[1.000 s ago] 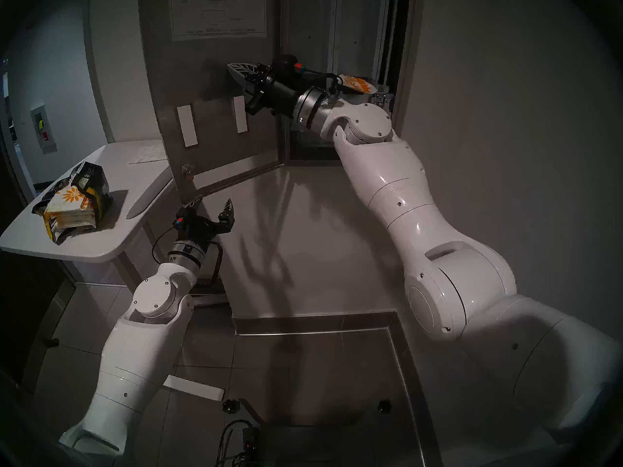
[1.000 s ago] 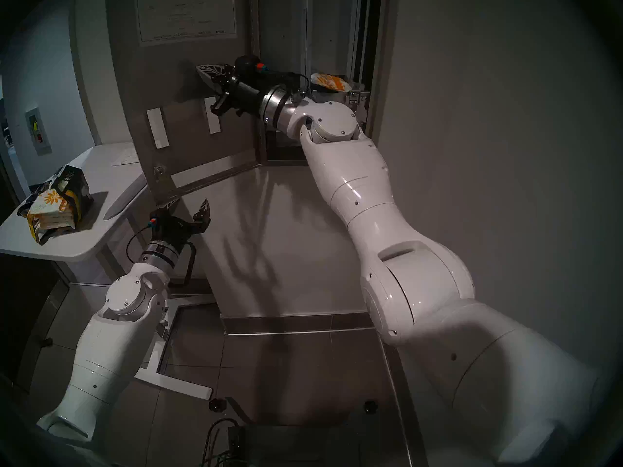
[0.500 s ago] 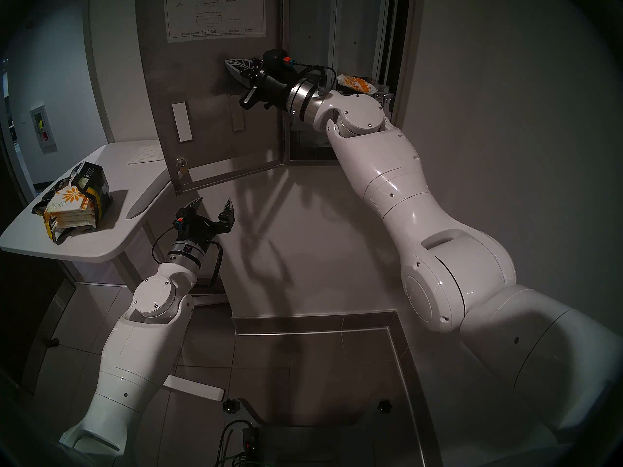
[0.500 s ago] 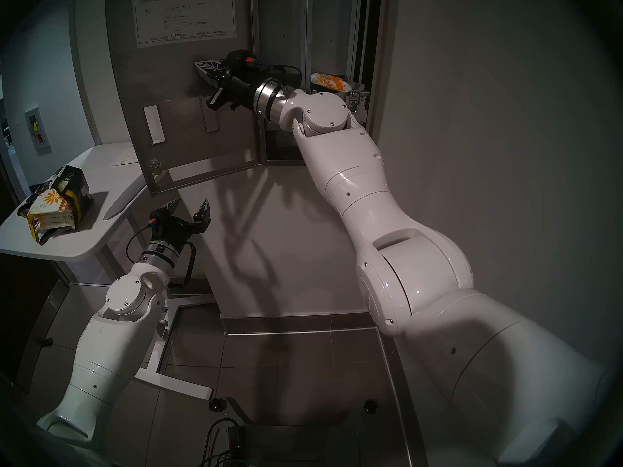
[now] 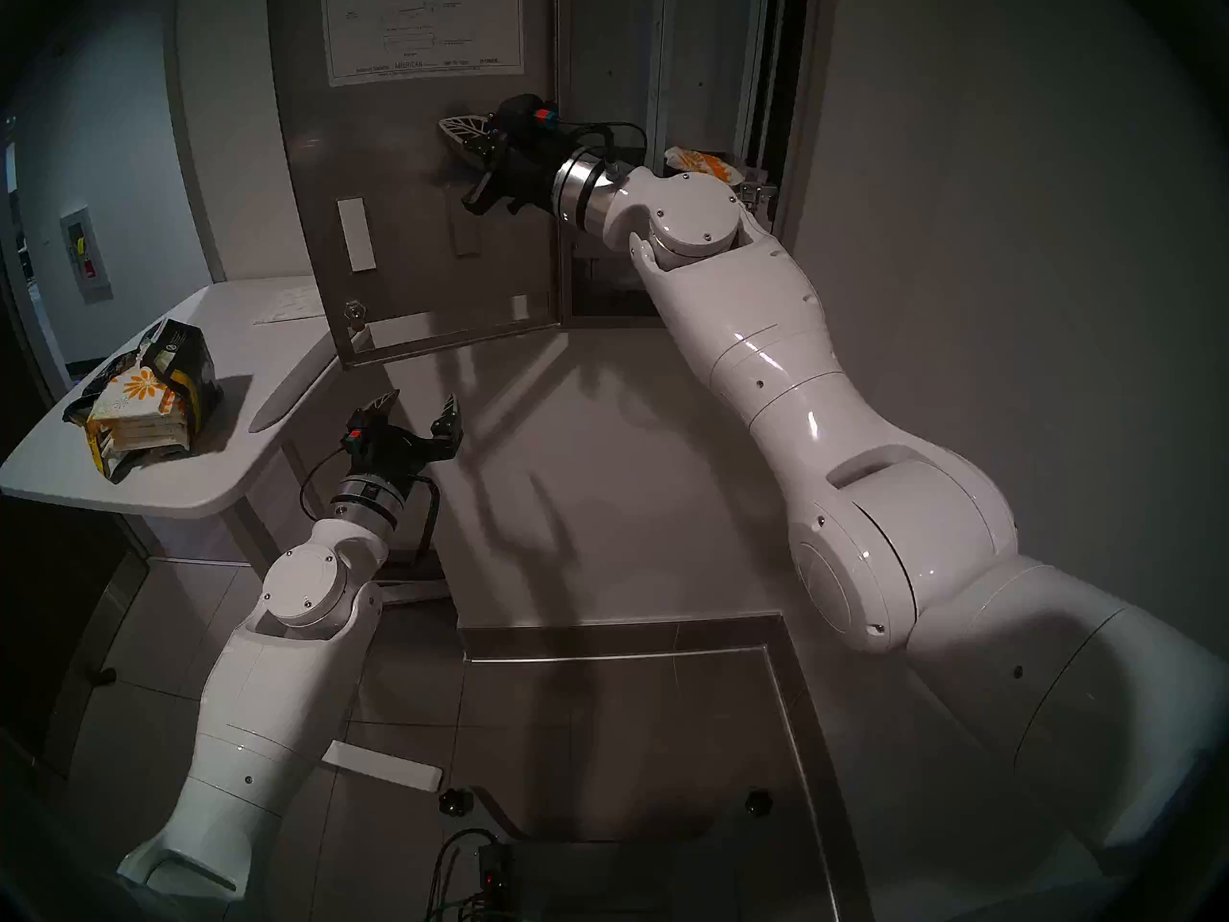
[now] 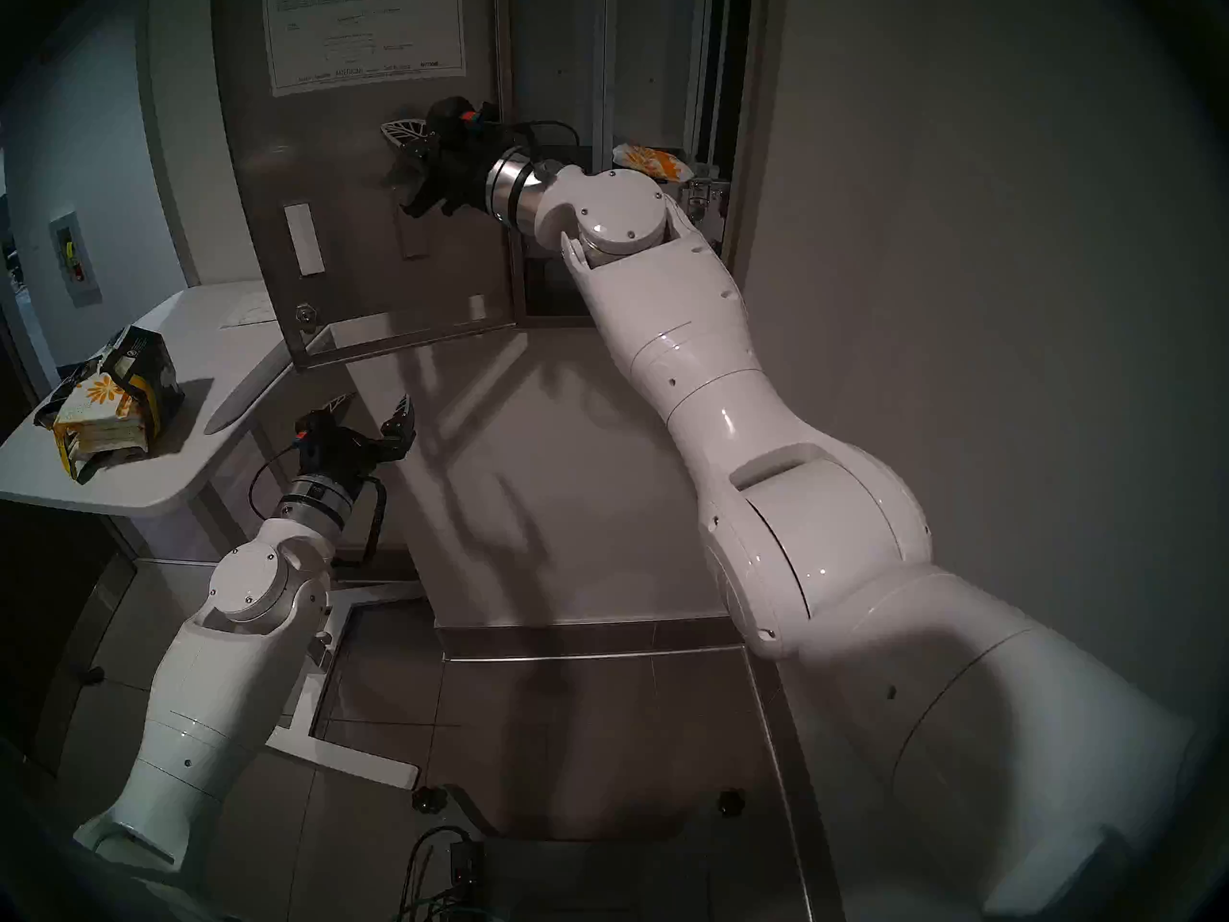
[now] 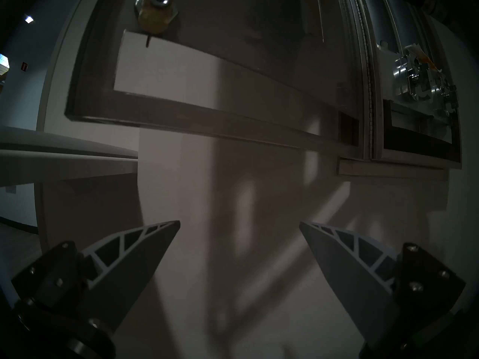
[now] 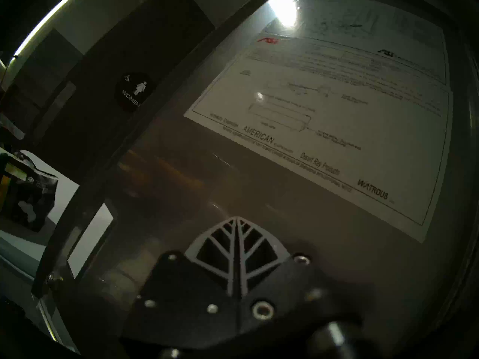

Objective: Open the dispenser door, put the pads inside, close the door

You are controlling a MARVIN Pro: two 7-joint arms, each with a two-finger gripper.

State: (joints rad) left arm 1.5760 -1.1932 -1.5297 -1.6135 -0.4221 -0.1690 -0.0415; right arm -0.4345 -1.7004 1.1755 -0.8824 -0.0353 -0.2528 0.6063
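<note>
The steel dispenser (image 5: 612, 49) hangs open on the wall. Its door (image 5: 412, 189) is swung out to the left, with the white instruction sheet (image 5: 422, 22) on its inner face and the lock (image 5: 354, 312) near its bottom corner. One daisy-print pad (image 5: 701, 162) lies inside the dispenser. More pads (image 5: 133, 408) sit in the bag on the table. My right gripper (image 5: 449, 125) is shut and empty, its tips against the door's inner face (image 8: 285, 190). My left gripper (image 5: 419, 402) hangs open and empty below the door's bottom edge (image 7: 207, 122).
A white table (image 5: 199, 481) at the left carries the torn black-and-yellow bag (image 5: 183, 368) and a flat white sheet (image 5: 289, 302). The door's free edge overhangs the table's right end. Bare wall lies below the dispenser, and tiled floor beneath.
The door has swung further back towards the wall on the left. My shut right gripper moved left with it against its inner face. The left arm stayed still.
</note>
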